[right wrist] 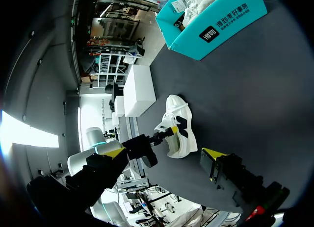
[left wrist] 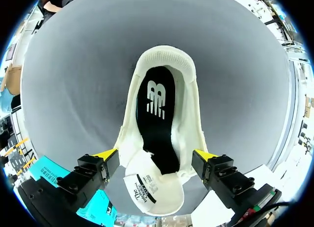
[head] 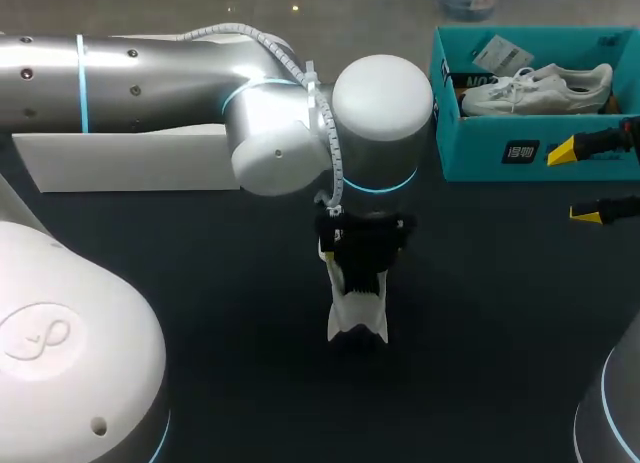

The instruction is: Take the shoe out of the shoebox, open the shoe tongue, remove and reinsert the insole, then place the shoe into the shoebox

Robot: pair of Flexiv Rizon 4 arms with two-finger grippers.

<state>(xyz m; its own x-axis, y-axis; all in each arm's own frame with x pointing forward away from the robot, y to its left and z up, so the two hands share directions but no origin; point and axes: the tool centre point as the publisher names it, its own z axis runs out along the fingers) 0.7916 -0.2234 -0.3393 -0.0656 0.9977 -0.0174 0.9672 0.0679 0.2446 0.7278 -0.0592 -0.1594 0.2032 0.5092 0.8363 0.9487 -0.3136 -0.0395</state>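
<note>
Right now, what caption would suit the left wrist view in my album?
White sneaker under the left gripper on the table, tongue folded open, black insole lying inside.

Two white lace-up sneakers (head: 357, 318) (head: 535, 88) are lying in sight. One teal cardboard shoebox (head: 490, 148) is sitting there, one black insole (left wrist: 159, 119) is showing, one white box (head: 130, 158) is standing there, and two yellow-tipped grippers are hanging: left gripper (left wrist: 156, 158), right gripper (head: 575, 183).

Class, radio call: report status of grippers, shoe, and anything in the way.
Left gripper over shoe on table, insole in. Right gripper open, empty, by shoebox. Second shoe in shoebox.
</note>
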